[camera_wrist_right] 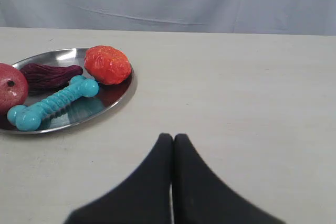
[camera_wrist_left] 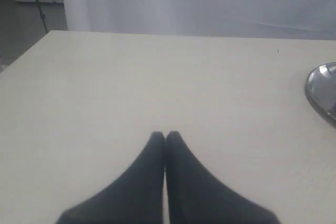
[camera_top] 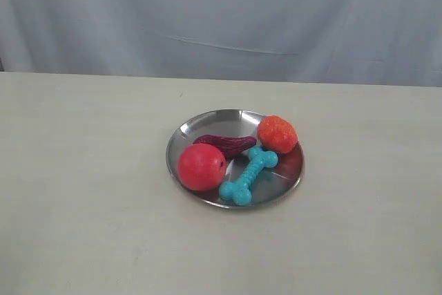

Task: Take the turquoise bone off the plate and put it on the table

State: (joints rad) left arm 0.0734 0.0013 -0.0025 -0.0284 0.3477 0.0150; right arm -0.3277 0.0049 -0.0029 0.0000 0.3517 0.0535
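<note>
The right gripper hangs pinched together and empty over bare surface beside the plate, the left gripper likewise, probably parked clear before any reach. The turquoise bone lies flat in the plate, long axis diagonal — one knob at the rim, the other by the orange ball.

Dark fingers pressed together, beige table, plate rim nearby
</note>
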